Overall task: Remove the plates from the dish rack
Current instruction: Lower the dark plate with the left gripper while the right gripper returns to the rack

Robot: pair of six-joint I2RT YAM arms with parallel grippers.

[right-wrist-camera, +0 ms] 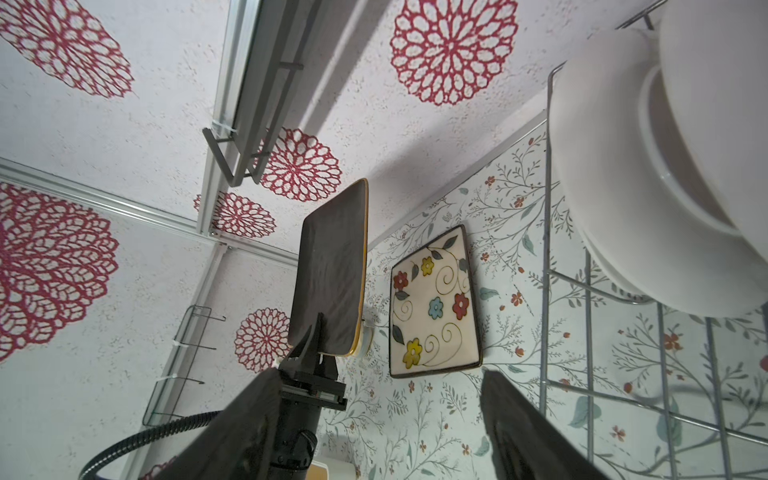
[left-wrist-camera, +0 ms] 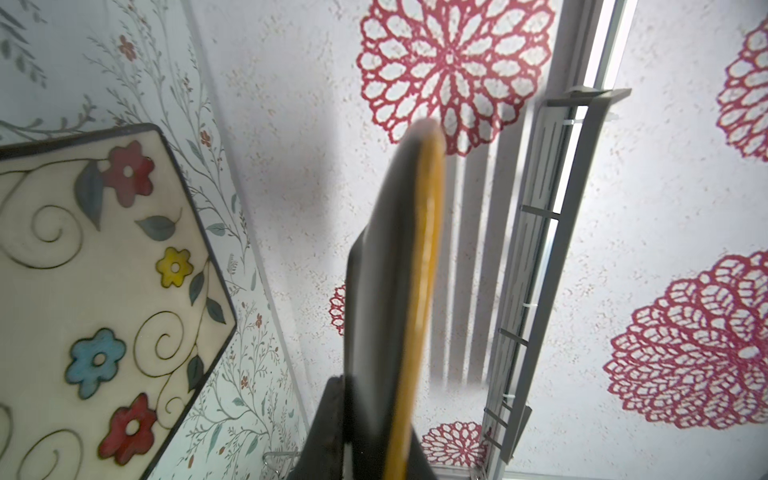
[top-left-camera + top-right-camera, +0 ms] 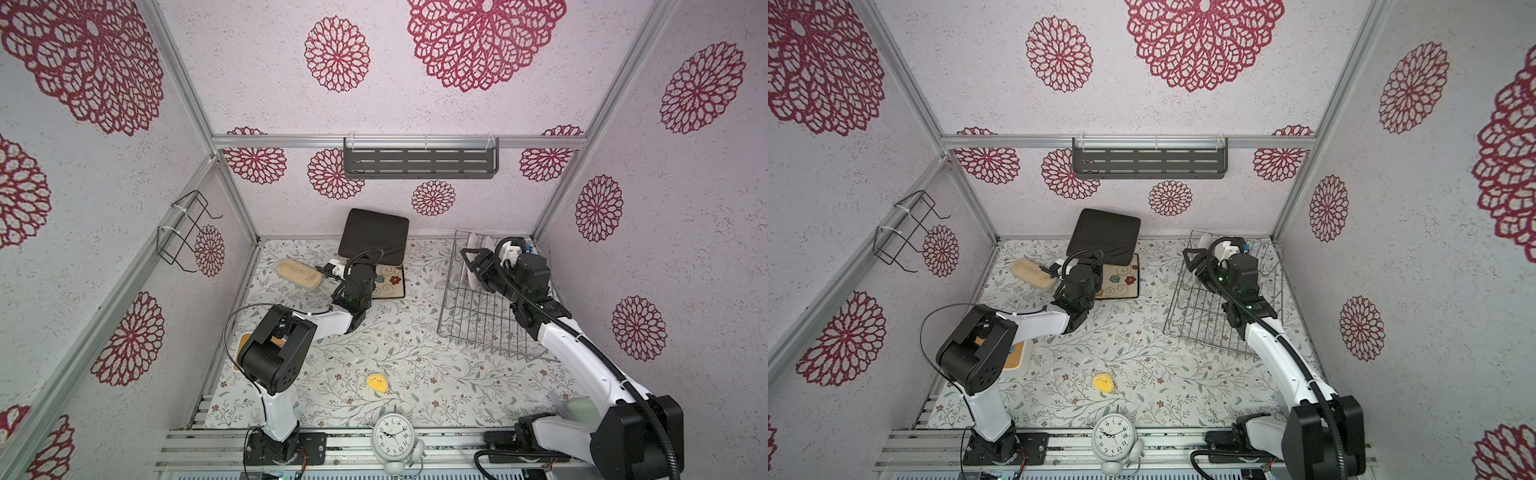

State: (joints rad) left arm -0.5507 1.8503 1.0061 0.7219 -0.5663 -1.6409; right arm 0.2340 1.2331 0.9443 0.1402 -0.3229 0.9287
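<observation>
Brown-black square ceramic plate (image 3: 374,237) with an ochre edge is carried upright. The left hand (image 1: 313,338) pinches its lower edge, jaws narrowed onto the plate's thickness. Judgement: an edge grip is what the rack's slots permit, which accounts for the vertical carry.

The plate hangs over the far middle of the floral-covered bench (image 3: 395,353). It is near the far edge of the cream square plate with painted flowers (image 3: 390,282), which lies flat, face up. The two appear apart. Judgement: the flat plate marks the stacking spot, and the held plate must be tilted down to rest on it.

Silver wire dish rack (image 3: 478,316) sits at the far right of the bench. Two round white plates (image 1: 615,166) stand on edge between its tines at the far end, backs toward the right wrist view. The right hand (image 1: 382,419) hovers just beside them, jaws wide and empty, pointing past both plates. Judgement: half the load is out, and the wide spread would give clearance around the rim before closing.
</observation>
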